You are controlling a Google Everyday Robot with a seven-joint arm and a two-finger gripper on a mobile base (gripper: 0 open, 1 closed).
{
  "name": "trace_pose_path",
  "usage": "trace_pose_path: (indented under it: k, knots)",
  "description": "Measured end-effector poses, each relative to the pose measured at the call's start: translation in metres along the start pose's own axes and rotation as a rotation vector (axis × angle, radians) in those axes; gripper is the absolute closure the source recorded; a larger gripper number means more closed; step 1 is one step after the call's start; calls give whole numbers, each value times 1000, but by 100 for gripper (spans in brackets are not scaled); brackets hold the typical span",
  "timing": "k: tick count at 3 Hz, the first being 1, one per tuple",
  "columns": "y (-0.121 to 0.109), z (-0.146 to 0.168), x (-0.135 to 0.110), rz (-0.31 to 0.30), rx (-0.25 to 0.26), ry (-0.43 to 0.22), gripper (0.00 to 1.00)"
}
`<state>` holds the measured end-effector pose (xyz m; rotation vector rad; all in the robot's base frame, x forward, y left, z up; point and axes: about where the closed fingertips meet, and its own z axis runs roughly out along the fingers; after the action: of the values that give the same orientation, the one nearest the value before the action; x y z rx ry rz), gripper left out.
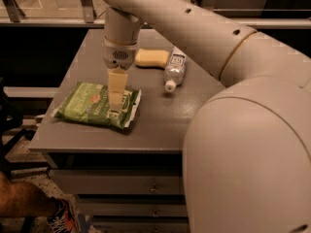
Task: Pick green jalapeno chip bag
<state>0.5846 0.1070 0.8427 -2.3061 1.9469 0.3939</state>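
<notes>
The green jalapeno chip bag (85, 103) lies flat on the grey table (160, 125) near its front left corner, with a white crimped end at right. My gripper (114, 111) hangs straight down from the arm's wrist (119, 52) and its tip rests on or just above the right part of the bag. The gripper covers a strip of the bag's right side.
A yellow sponge block (151, 57) and a clear plastic bottle (175, 71) lie on its side behind and to the right of the bag. My large arm body fills the right of the view. Drawers (121, 183) sit under the tabletop. A person's leg and shoe (63, 215) are at bottom left.
</notes>
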Motion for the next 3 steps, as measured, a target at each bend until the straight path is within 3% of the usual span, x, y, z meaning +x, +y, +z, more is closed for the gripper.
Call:
trace_pose_path:
  k: [2,3]
  knots:
    - [1,3,-8,-19,-8,-10,64]
    - [2,-16,-11,-34,30,-25,87]
